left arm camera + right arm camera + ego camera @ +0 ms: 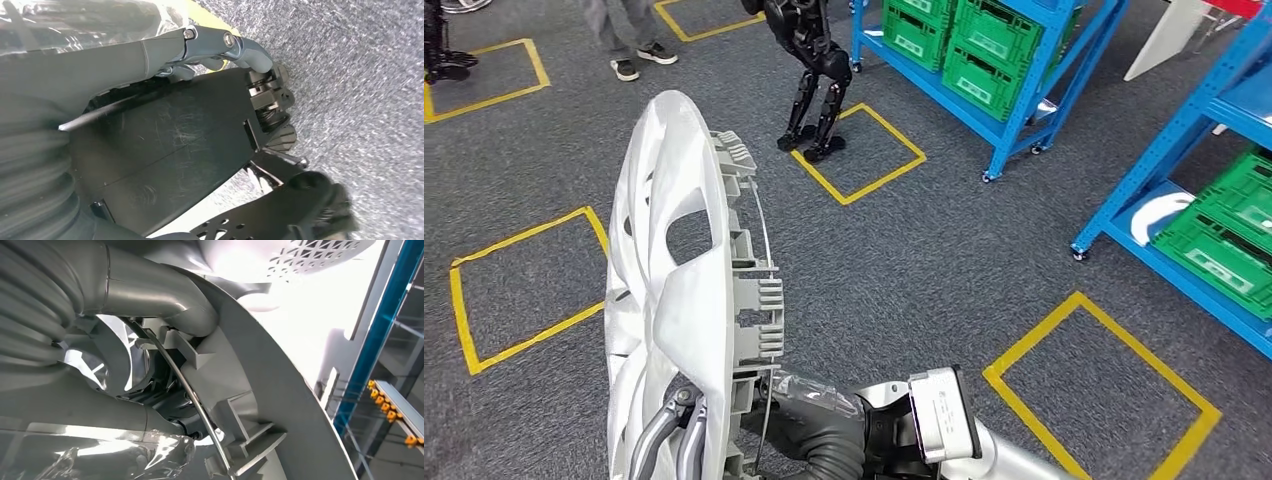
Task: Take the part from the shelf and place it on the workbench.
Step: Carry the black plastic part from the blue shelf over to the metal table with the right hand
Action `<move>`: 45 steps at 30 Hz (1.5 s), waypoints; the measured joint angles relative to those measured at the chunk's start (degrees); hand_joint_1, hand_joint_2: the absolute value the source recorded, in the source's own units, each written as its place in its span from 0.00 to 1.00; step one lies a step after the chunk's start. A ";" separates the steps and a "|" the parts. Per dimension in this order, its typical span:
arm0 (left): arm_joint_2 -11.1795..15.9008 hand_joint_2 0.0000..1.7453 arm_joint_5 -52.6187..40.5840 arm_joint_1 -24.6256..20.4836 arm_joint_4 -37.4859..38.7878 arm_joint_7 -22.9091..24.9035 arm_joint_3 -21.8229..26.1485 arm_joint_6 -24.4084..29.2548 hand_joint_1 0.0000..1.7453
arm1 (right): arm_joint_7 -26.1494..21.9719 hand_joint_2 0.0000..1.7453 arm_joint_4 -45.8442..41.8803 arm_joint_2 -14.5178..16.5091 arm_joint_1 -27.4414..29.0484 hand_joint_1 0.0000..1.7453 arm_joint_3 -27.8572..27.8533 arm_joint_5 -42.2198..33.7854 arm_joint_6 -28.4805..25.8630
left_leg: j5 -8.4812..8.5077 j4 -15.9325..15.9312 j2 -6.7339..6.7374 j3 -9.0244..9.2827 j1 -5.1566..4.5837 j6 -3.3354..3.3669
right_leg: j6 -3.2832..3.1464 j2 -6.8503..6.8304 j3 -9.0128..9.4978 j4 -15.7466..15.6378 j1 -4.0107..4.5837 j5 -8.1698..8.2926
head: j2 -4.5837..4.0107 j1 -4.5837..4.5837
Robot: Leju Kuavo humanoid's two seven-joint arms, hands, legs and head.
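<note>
The silver wheel cover (679, 300) is held upright on edge, above the grey carpet (944, 260), by the right hand (809, 420), whose fingers (674, 425) are hooked through an opening in its lower part. The left hand (215, 47) is seen hanging by the robot's dark body, fingers curled in on nothing. Blue shelves (1024, 90) loaded with green crates (984, 45) are set well beyond.
</note>
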 joint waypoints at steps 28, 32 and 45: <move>-0.24 1.00 -0.97 -0.66 -0.30 2.16 -0.08 0.47 0.00 | -0.40 1.00 -0.28 -0.29 -0.86 1.00 0.18 -0.42 -2.28 | 0.92 -0.19 2.05 -0.55 0.06 -0.13 | 0.03 -0.81 4.21 -7.29 0.00 1.77 | 0.00 -0.28; -0.11 1.00 -1.25 -0.56 -0.25 1.85 -0.10 0.15 0.00 | -0.41 1.00 -0.32 -0.62 -0.79 1.00 0.33 -0.40 -2.46 | 0.90 -0.08 -1.28 -0.42 -0.21 0.07 | -0.41 0.28 0.19 -1.55 0.08 2.33 | 0.00 0.05; -0.42 1.00 -2.01 -1.35 -0.25 3.49 -0.97 0.60 0.00 | -0.42 1.00 -0.47 -0.49 -1.13 1.00 0.24 -0.26 -2.99 | -5.06 12.43 0.69 -6.21 0.44 -3.27 | -2.64 -1.27 8.02 -17.61 0.23 8.71 | 0.00 -0.66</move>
